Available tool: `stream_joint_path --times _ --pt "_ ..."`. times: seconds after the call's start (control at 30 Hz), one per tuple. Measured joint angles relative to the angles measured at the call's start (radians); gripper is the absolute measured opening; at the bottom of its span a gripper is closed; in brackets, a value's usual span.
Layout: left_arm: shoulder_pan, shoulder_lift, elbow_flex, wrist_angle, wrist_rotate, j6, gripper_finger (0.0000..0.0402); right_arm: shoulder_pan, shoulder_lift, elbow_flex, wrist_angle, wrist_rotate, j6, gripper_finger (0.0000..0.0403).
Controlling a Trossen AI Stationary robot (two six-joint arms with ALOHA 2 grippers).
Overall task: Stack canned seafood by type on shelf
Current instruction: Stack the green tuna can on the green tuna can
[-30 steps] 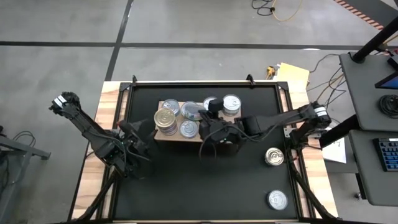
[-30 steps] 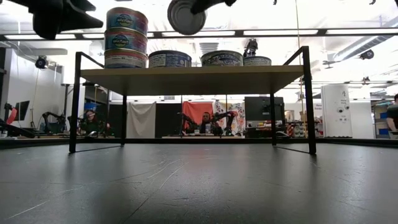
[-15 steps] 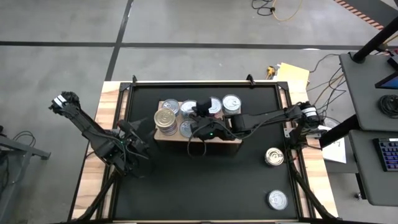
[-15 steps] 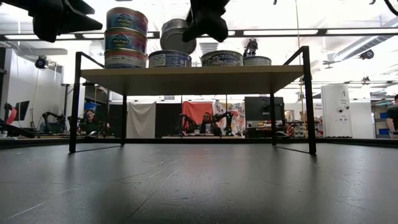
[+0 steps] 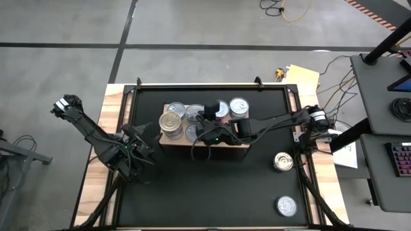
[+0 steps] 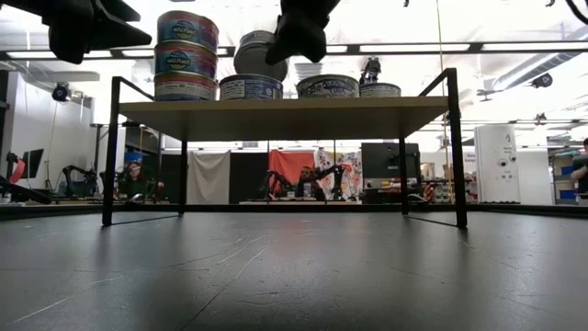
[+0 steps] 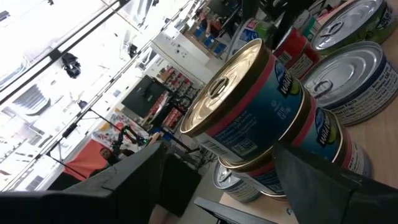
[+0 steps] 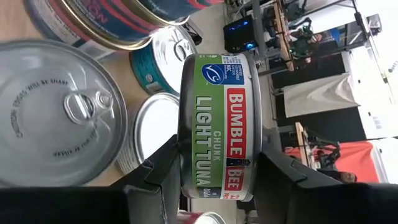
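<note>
The shelf [image 5: 168,141] [image 6: 294,118] is a light-wood board on a black frame, standing on the black mat. Several tins of canned seafood stand on it, among them a stack of three gold-lidded tins [image 5: 170,122] [image 6: 186,55] at its left end. My right gripper [image 5: 204,122] [image 6: 296,37] is shut on a green-labelled tuna tin [image 8: 219,127] [image 6: 257,55] above a blue-labelled tin [image 6: 251,87] on the shelf. My left gripper [image 5: 146,136] [image 7: 217,186] stands open just left of the stack. My right gripper pinches the tuna tin between its two fingers [image 8: 163,171], one on each flat end [image 8: 185,155]; the label wall faces the wrist camera. It reaches in from the table's right, slanting a little down. The tin hangs tilted above the blue-labelled tin; whether they touch, I cannot tell.
Two more tins [image 5: 283,161] [image 5: 286,205] lie on the mat at the right, near the right arm's base. The shelf's black frame posts [image 6: 112,152] [image 6: 455,147] rise above the board at its corners. The mat in front of the shelf is bare.
My right gripper has carried the tuna tin toward the table's left and down, over the shelf's tins. The tin, which showed its round face to the low view, now sits lower with its side showing. Most of the move came early in the second.
</note>
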State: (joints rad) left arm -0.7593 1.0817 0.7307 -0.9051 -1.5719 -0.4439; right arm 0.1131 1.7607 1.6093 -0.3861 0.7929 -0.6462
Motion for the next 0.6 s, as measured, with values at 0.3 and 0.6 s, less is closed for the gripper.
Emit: stream_joint_path --times 0.3,0.6 --pt "0.000 0.000 0.000 0.003 0.000 0.000 0.0283 -0.022 0.040 0.000 0.027 -0.006 -0.023 0.0140" --pt "0.002 0.000 0.047 0.015 0.002 0.008 0.0283 -0.033 0.045 0.000 0.028 0.006 -0.026 0.0141"
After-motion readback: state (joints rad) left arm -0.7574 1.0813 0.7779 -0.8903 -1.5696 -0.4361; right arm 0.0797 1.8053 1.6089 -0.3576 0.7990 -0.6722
